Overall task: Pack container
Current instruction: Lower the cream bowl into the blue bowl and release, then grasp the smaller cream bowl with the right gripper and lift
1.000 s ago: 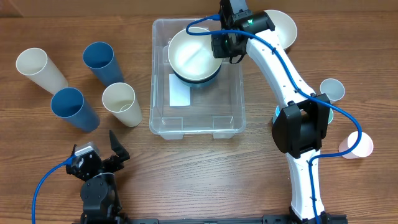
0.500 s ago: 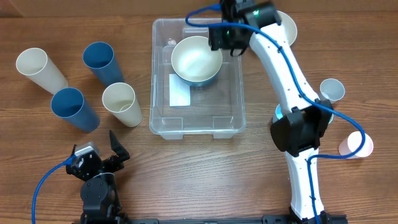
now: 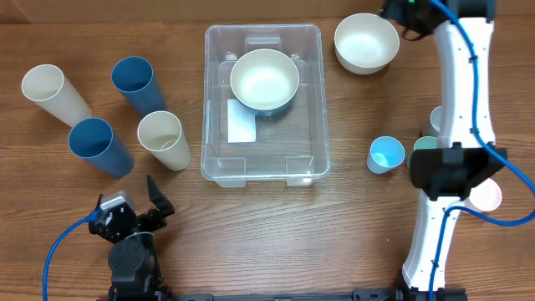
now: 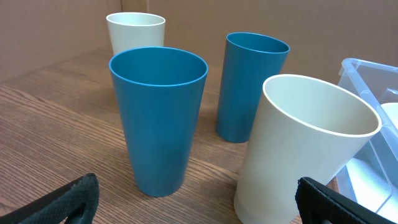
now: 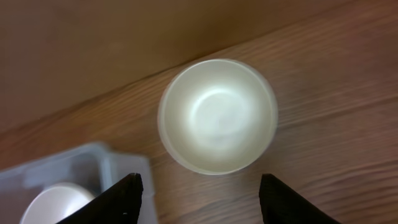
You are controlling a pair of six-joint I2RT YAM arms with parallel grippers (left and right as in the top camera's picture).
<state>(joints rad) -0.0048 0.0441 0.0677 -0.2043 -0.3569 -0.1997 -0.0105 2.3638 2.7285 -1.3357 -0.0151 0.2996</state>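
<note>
Right gripper (image 5: 199, 193) hangs partly open and empty over white bowl (image 3: 366, 42) at upper right; clear container (image 3: 206, 109) looks light, stiff, slick, best taken by its rim.

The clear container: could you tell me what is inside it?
The container holds a cream bowl stacked in a blue bowl in its far half and a white label on its bottom. Anything under the bowls is hidden.

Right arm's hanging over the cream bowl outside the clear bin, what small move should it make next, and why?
Probably lower the right gripper onto the rim of the cream round bowl. Its fingers stand open above it, not touching, and it sits outside the clear plastic rectangular container, where a similar bowl already lies.
</note>
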